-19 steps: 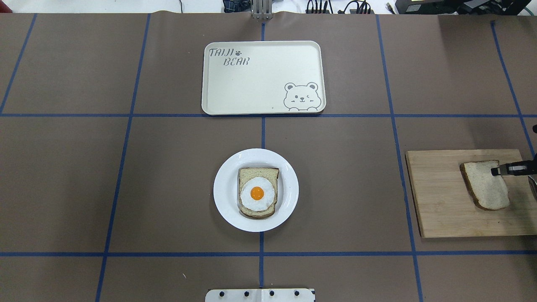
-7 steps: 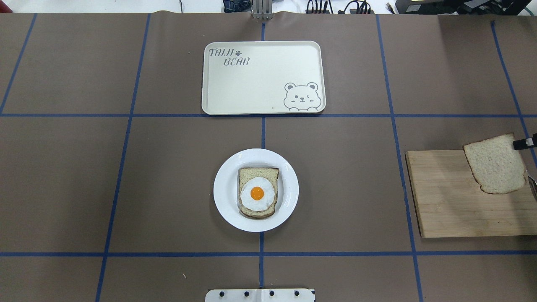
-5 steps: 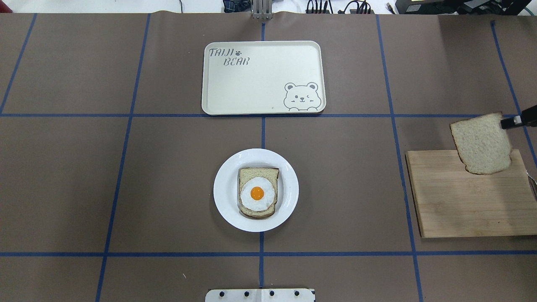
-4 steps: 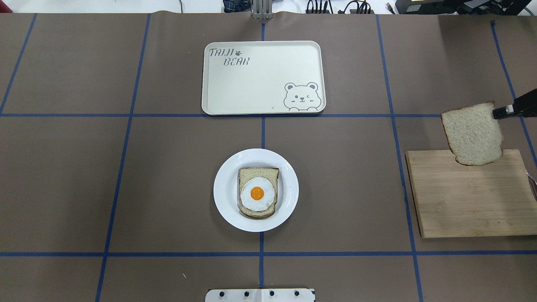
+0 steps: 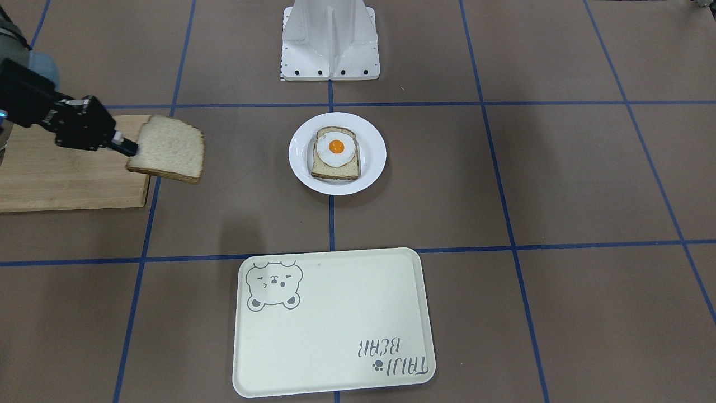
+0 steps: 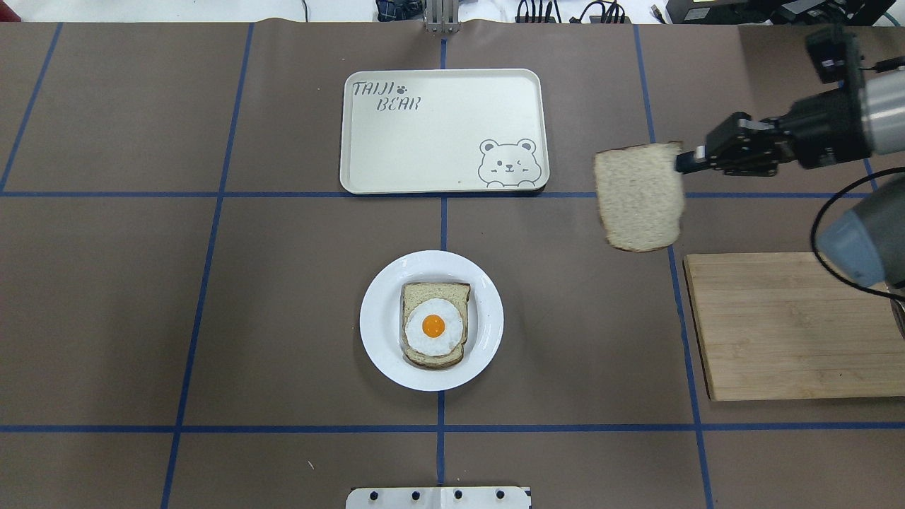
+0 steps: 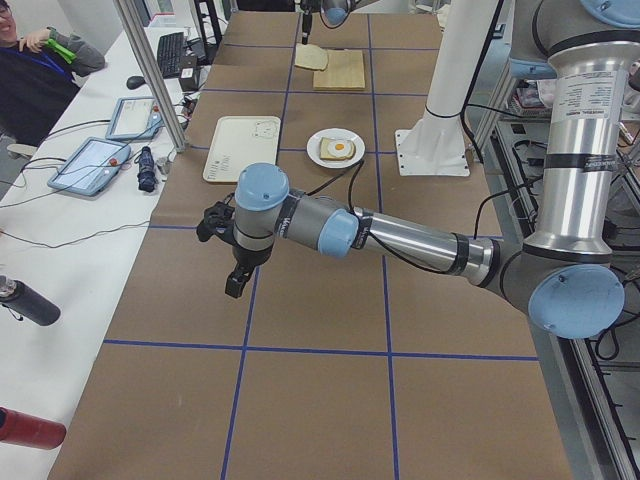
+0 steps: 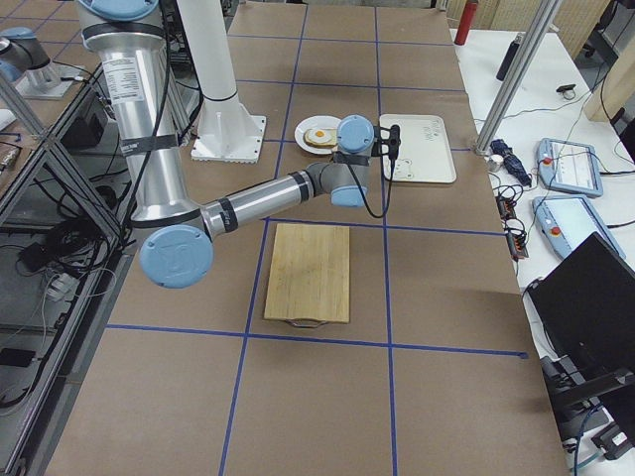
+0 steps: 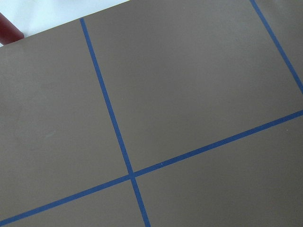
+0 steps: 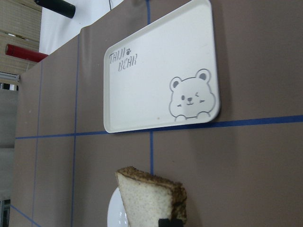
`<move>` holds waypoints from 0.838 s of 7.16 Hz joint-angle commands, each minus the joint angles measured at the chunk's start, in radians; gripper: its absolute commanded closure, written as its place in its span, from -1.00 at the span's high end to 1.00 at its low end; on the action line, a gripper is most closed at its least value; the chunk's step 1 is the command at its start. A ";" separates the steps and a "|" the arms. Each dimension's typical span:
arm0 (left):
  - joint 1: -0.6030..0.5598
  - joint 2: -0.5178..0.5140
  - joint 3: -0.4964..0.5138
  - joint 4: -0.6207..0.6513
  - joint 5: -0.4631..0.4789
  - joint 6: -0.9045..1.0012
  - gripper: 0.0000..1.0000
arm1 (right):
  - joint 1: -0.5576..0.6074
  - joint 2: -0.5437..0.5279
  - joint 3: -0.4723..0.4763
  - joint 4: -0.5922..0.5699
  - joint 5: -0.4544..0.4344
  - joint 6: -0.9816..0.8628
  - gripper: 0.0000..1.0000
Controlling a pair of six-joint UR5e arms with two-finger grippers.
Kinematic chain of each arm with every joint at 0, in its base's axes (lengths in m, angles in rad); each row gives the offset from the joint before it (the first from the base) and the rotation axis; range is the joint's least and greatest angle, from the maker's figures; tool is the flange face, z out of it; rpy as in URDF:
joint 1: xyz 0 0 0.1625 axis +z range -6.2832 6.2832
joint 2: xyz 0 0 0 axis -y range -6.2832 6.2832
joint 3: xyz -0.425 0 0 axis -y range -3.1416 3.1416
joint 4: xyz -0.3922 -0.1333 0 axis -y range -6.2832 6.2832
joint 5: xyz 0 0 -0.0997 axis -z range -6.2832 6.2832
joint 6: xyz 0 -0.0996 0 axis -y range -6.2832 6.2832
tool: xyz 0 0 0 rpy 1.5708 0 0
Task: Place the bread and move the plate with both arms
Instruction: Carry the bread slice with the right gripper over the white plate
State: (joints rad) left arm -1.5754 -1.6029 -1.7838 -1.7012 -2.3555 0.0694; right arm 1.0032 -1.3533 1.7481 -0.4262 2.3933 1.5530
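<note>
My right gripper [image 6: 680, 162] is shut on the far right corner of the plain bread slice [image 6: 640, 196] and holds it in the air, left of the wooden board. In the front-facing view the bread [image 5: 168, 148] hangs past the board's edge from the gripper [image 5: 130, 148]. The white plate [image 6: 382, 318] sits at the table's middle and bears another slice with a fried egg [image 6: 433, 326]. In the right wrist view the bread [image 10: 151, 198] is over the plate's rim [image 10: 112, 213]. My left gripper [image 7: 234, 288] shows only in the exterior left view, over bare table; I cannot tell its state.
The cream bear tray [image 6: 442, 131] lies beyond the plate, empty. The bare wooden cutting board [image 6: 785, 325] lies at the right. The robot's white base [image 5: 330, 42] stands at the near edge. Blue tape lines cross the brown table cover.
My right gripper lifted the bread off the board and carried it up, away and left; it now hangs over the table between the board and the tray.
</note>
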 commanded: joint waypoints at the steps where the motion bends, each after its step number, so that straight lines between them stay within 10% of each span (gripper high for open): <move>1: 0.000 0.000 0.006 0.000 0.001 -0.020 0.99 | -0.267 0.068 0.021 -0.002 -0.338 0.073 -1.00; 6: 0.000 0.000 0.012 0.002 -0.001 -0.033 0.99 | -0.606 0.118 -0.031 -0.012 -0.710 0.033 -1.00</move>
State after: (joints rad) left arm -1.5754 -1.6026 -1.7724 -1.6997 -2.3551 0.0408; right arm 0.4445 -1.2420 1.7400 -0.4395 1.7299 1.6076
